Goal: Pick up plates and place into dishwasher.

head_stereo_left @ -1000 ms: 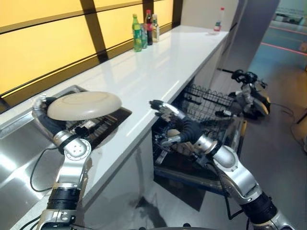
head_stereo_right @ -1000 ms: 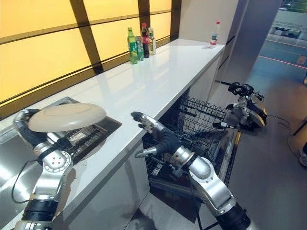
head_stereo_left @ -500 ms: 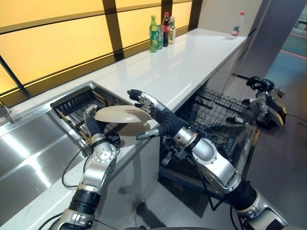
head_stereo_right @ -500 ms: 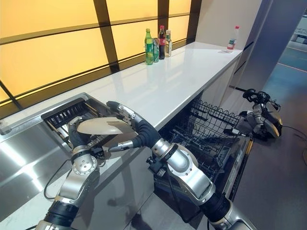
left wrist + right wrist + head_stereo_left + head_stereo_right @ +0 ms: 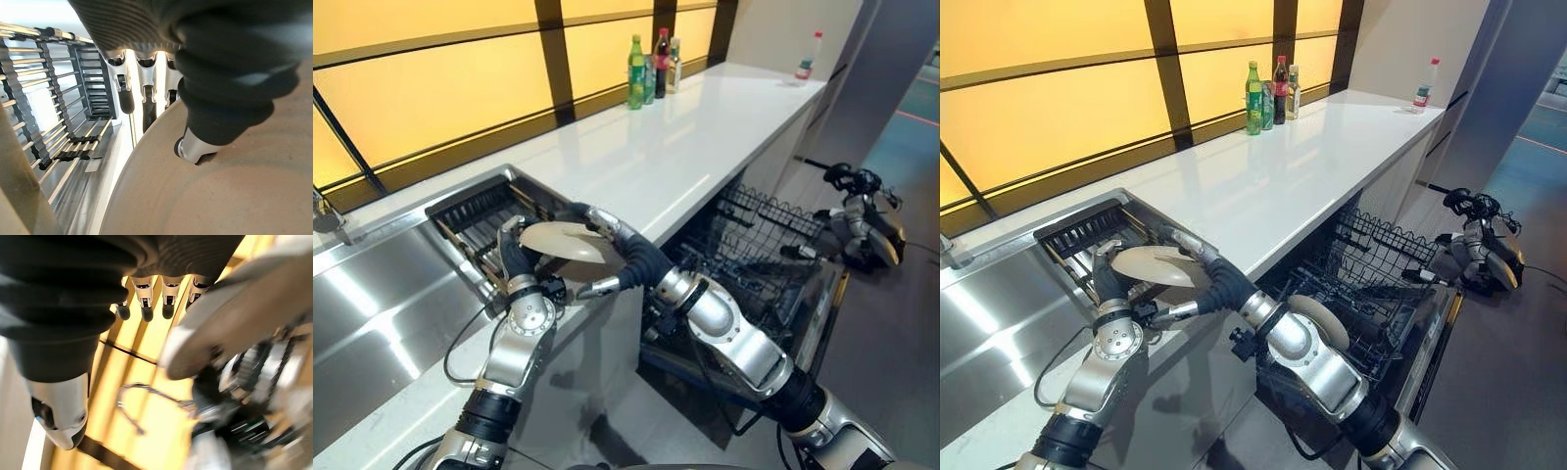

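Over the sink rack: a beige plate [image 5: 570, 241] is held tilted, above the dark rack [image 5: 481, 211] set in the steel sink [image 5: 372, 304], just left of the table [image 5: 675, 147] edge.
Left hand [image 5: 516, 257]: under and round the plate's near-left rim, thumb on the face and fingers curled at the edge, gripping it.
Right hand [image 5: 607, 257]: reaches across to the plate's right rim with fingers straight over the top and thumb spread below; not closed on it.
Handling: stiff, smooth, probably slippery and breakable, fairly light. Best taken by opposite rims, thumb on the face, fingers beneath.
Dishwasher [image 5: 744, 264]: door down, wire basket pulled out below the table, to the right.
Room: bottles [image 5: 651, 69] at the table's far end by amber window panels; another bottle [image 5: 810, 55] farther right.
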You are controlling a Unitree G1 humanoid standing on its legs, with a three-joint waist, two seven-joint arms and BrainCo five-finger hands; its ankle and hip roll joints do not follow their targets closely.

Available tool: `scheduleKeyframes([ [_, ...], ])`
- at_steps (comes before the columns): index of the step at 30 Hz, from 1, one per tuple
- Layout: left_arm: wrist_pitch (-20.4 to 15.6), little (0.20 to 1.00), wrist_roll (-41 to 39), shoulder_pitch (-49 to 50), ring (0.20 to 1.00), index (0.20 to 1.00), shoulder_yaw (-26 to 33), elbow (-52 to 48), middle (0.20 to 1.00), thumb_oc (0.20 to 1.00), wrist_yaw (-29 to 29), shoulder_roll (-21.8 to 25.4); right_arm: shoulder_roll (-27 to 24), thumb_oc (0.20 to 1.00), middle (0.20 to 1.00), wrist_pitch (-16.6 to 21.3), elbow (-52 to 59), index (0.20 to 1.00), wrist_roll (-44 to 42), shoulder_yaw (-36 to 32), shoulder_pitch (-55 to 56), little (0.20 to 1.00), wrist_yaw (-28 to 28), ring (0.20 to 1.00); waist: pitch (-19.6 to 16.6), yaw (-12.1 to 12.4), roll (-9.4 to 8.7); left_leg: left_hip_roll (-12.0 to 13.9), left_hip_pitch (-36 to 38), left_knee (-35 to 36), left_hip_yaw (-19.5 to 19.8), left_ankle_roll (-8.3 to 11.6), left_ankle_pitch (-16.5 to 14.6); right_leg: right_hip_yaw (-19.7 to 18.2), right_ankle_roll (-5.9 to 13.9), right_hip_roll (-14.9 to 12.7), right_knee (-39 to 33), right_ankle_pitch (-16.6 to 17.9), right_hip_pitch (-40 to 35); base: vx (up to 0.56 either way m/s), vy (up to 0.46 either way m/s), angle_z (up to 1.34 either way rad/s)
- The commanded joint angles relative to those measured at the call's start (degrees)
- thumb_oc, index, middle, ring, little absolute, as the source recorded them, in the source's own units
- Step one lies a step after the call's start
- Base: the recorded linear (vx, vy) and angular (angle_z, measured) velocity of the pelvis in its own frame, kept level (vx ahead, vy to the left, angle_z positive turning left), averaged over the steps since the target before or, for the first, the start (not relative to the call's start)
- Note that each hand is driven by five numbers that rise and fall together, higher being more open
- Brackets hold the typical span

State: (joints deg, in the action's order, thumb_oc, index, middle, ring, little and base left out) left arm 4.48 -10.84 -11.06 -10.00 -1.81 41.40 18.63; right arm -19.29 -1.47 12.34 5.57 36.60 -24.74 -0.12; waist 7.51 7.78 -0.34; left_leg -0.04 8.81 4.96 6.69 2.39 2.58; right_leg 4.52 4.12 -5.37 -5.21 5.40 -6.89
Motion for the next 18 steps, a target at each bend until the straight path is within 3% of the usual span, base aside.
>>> scheduleKeyframes([
  [1, -1.50, 0.200, -0.10, -2.08, 0.200, 0.200, 0.72, -5.49, 0.200, 0.200, 0.97, 1.78, -3.87, 1.000, 1.000, 0.25, 3.24, 1.000, 10.22, -3.95, -6.48, 1.000, -4.43, 1.000, -1.69, 0.97, -0.42, -3.87, -2.38, 0.04, 2.75, -1.47, 0.44, 3.09, 1.39, 0.52, 0.21, -1.04, -0.66, -0.04, 0.005, 0.10],
  [9, -2.09, 0.200, -0.92, -0.51, 0.200, 0.200, 2.29, -6.32, 0.200, 0.200, -0.47, 2.06, -8.03, 1.000, 1.000, 1.86, 4.69, 1.000, 16.18, -4.60, -6.09, 1.000, -4.89, 1.000, -1.56, 1.42, -0.53, -4.23, -2.73, 0.04, 3.64, -1.61, 0.47, 3.45, 1.78, 0.26, 0.21, -0.90, -0.52, -0.01, 0.020, 0.07],
  [14, -1.35, 0.200, -1.21, 0.23, 0.200, 0.200, 3.48, -7.65, 0.200, 0.200, -1.13, 2.44, -10.38, 1.000, 1.000, 0.85, 5.37, 1.000, 20.19, -5.52, -5.76, 1.000, -5.28, 1.000, -1.90, 1.85, -0.75, -4.09, -2.91, 0.04, 3.65, -1.58, 0.57, 4.18, 1.88, 0.10, 0.21, -0.90, -0.70, 0.00, 0.008, 0.09],
  [18, -1.45, 0.200, -1.67, 0.24, 0.200, 0.200, 3.83, -7.57, 0.200, 0.200, -1.31, 2.30, -10.47, 1.000, 1.000, 0.90, 5.17, 1.000, 17.45, -5.72, -6.25, 1.000, -5.51, 1.000, -2.11, 2.13, -0.94, -4.28, -3.06, 0.04, 4.30, -1.59, 0.55, 4.26, 1.90, 0.09, 0.21, -0.98, -0.73, 0.00, 0.004, 0.08],
])
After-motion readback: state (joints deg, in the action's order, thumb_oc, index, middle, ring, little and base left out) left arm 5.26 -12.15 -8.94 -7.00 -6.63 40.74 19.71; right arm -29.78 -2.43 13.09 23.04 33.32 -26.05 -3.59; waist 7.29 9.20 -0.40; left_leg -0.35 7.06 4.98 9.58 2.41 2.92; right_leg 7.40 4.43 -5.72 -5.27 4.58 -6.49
